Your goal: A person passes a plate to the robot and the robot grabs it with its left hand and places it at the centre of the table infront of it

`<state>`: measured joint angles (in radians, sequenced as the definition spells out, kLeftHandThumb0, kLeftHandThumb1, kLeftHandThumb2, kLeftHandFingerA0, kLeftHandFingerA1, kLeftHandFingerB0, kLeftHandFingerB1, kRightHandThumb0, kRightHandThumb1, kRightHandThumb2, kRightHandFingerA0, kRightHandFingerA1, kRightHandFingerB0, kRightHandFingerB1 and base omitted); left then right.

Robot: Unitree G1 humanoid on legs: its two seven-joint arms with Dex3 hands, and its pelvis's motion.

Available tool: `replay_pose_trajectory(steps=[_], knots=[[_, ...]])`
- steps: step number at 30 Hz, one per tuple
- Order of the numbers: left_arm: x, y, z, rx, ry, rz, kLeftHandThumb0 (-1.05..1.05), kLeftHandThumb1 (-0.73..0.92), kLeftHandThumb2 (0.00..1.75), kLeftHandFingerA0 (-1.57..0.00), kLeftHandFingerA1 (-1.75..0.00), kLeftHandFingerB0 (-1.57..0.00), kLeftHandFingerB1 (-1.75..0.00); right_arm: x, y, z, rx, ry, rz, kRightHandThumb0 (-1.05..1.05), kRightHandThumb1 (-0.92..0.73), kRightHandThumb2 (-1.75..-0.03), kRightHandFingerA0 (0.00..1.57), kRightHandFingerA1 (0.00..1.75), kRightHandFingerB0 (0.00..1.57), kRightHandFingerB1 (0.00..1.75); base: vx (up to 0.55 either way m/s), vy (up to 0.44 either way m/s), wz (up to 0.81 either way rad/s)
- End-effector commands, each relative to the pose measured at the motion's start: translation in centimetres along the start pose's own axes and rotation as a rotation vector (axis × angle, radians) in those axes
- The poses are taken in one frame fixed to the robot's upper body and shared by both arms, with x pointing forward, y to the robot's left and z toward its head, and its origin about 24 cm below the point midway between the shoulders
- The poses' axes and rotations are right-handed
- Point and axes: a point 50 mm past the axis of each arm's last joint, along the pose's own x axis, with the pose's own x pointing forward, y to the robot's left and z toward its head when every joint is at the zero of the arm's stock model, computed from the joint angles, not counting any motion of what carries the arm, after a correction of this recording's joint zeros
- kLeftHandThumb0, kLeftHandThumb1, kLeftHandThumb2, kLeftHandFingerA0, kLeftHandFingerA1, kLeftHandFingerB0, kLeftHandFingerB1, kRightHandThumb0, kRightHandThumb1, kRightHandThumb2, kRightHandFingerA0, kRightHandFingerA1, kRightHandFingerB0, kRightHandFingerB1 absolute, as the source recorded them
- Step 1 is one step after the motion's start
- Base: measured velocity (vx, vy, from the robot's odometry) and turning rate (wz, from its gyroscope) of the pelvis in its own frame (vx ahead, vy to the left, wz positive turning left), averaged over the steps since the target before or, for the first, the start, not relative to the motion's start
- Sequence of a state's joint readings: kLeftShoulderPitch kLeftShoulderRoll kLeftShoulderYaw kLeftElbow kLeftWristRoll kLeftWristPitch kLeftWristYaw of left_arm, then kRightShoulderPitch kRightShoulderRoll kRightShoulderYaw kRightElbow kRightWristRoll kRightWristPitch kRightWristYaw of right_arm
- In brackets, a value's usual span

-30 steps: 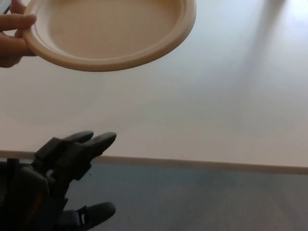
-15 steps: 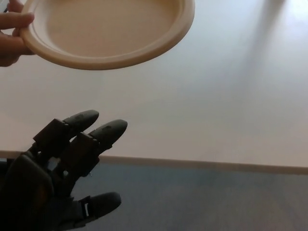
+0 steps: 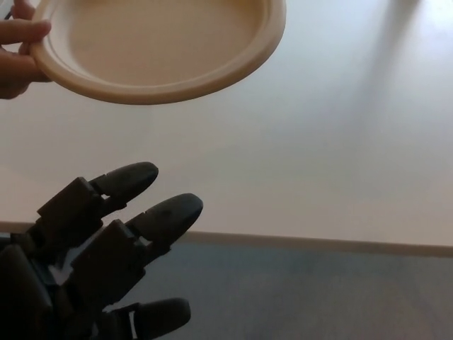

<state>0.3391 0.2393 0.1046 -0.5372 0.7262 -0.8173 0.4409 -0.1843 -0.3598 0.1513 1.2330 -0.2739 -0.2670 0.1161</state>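
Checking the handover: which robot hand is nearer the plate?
Left. The left hand is open below the plate, not touching it; the right hand is not in view.

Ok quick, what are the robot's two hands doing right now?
Left hand: open, black fingers spread, holding nothing, below the round beige plate.
Right hand: not in view.

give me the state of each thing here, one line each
plate: empty, held in the air above the table by its left rim, not yet with the robot
person's hand: gripping the plate's rim, thumb on top
left hand: open, fingers apart, holding nothing, below the plate and apart from it
right hand: not in view
table: bare where it shows, nothing set on it
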Motion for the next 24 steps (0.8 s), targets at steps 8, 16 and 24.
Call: replay_pose_trajectory(steps=[8, 16, 24], knots=[[1.4, 2.2, 1.6, 0.020, -0.145, 0.138, -0.62, 0.50, 0.59, -0.46, -0.37, -0.42, -0.37, -0.2, -0.9, -0.4, -0.025, 0.021, -0.008, -0.72, -0.81, -0.64, 0.31, 0.54, 0.30, 0.42, 0.00, 0.000, 0.00], [2.9, 2.9, 1.0, 0.066, -0.128, 0.118, -0.65, 0.43, 0.74, -0.21, -0.41, -0.27, -0.43, -0.1, -0.8, -0.4, -0.031, 0.027, -0.008, -0.72, -0.82, -0.64, 0.33, 0.54, 0.30, 0.42, 0.00, 0.000, 0.00], [5.1, 3.2, -2.0, 0.177, -0.059, 0.064, -0.64, 0.54, 0.56, -0.15, -0.29, -0.20, -0.35, -0.2, -0.9, -0.4, -0.041, 0.025, -0.007, -0.73, -0.82, -0.65, 0.33, 0.55, 0.30, 0.43, 0.00, 0.000, 0.00]])
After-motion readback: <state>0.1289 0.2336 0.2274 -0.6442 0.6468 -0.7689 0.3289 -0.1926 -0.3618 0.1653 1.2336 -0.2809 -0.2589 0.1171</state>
